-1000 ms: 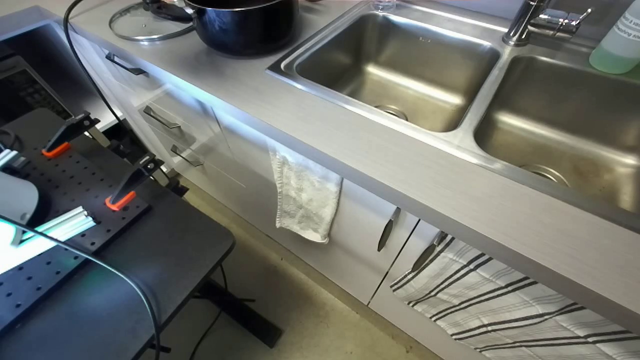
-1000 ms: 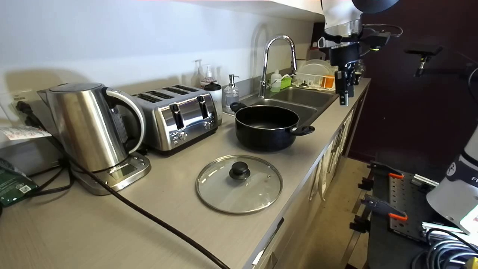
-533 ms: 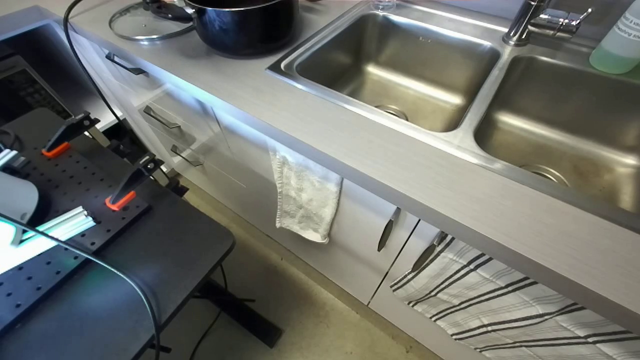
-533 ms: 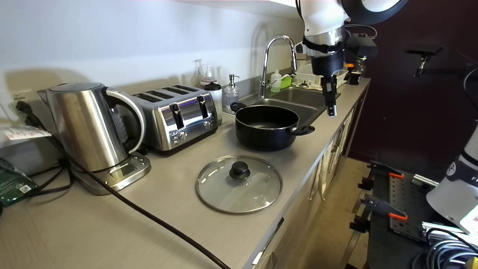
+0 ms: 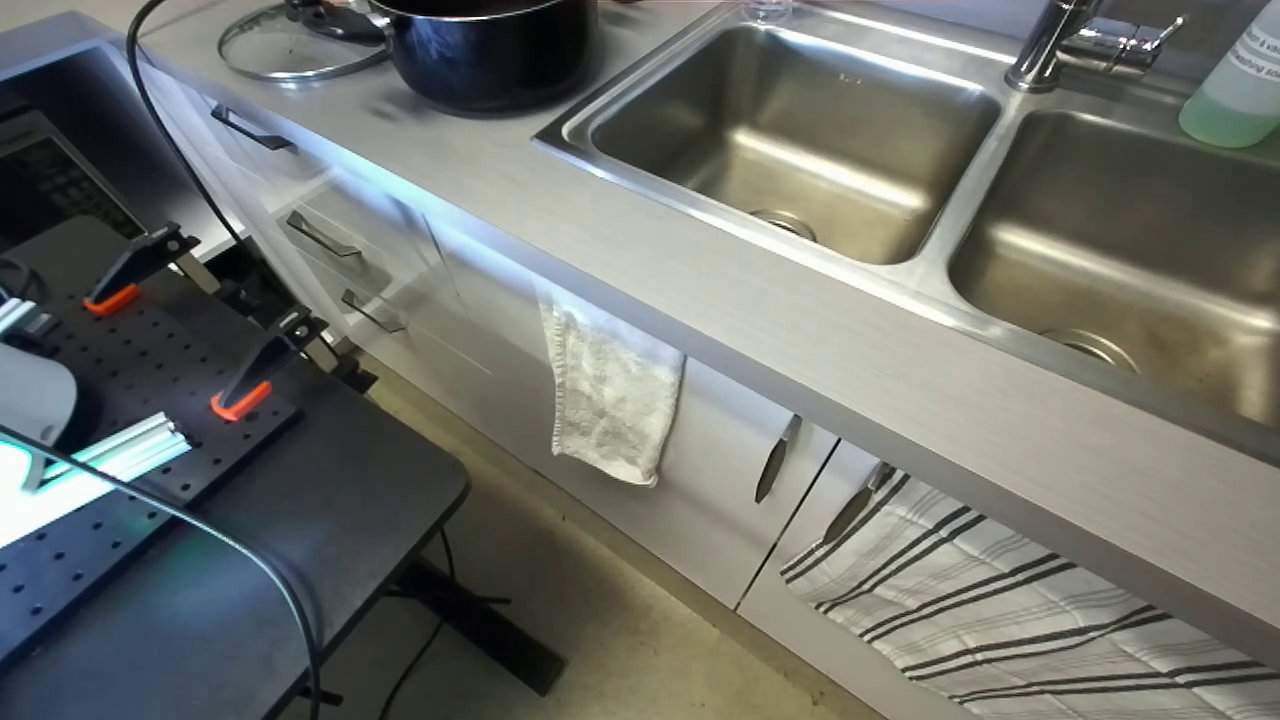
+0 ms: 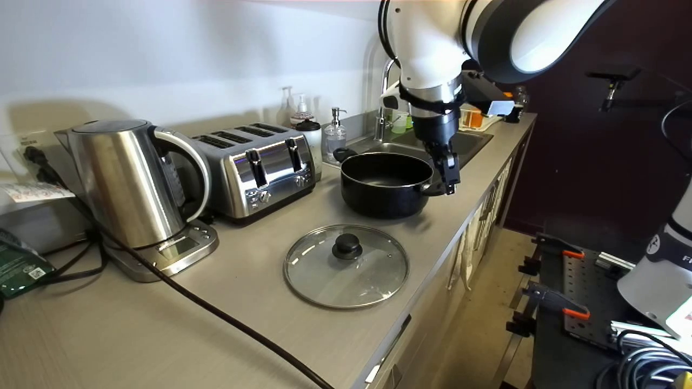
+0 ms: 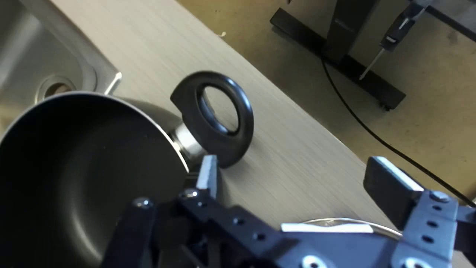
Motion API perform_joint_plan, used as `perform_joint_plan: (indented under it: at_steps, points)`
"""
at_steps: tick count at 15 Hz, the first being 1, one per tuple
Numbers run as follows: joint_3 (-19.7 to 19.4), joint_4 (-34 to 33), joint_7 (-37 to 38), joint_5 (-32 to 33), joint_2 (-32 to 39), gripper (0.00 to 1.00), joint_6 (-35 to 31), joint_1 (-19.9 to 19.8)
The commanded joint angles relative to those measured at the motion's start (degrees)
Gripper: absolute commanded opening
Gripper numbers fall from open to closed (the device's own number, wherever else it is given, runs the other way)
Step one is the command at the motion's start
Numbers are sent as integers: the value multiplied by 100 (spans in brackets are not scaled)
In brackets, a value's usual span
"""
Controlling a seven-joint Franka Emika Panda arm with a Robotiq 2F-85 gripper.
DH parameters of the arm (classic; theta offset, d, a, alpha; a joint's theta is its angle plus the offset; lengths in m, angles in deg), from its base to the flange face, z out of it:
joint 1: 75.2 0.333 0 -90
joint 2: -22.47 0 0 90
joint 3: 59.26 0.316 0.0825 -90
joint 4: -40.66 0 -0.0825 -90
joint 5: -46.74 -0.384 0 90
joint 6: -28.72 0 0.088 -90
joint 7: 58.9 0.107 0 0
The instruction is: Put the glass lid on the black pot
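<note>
The glass lid (image 6: 330, 281) lies flat on the counter, its black knob up, in front of the black pot (image 6: 384, 199). The lid (image 5: 280, 52) and pot (image 5: 490, 58) also show in an exterior view, cut by the top edge. The pot stands upright and uncovered. My gripper (image 6: 450, 186) is above the counter beside the pot's near side handle. In the wrist view the gripper (image 7: 299, 182) is open with nothing between its fingers. The pot (image 7: 111, 167) and its handle are by the left finger. Only part of the lid's rim (image 7: 388, 230) shows; the rest is hidden behind the gripper.
A toaster (image 6: 270, 173) and a steel kettle (image 6: 119, 189) stand along the wall. A dark cable (image 6: 232, 321) crosses the counter left of the lid. The steel sink (image 5: 800, 150) is beyond the pot. The counter's front edge runs close to the lid and pot handle.
My gripper has come from over the sink side leftward and down to beside the pot's handle. The lid and pot have not moved.
</note>
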Motion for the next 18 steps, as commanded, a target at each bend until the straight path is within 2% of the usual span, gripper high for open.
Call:
perform_joint_plan:
  at_steps: [1, 8, 13, 18]
  points:
    - [95, -438, -249, 628, 672, 100, -390, 188]
    - [63, -1053, -534, 1237, 1635, 100, -1459, 407]
    - [99, -1652, -989, 1017, 2242, 100, -1804, 502]
    - [124, -2140, -1518, 604, 2703, 100, -1738, 496]
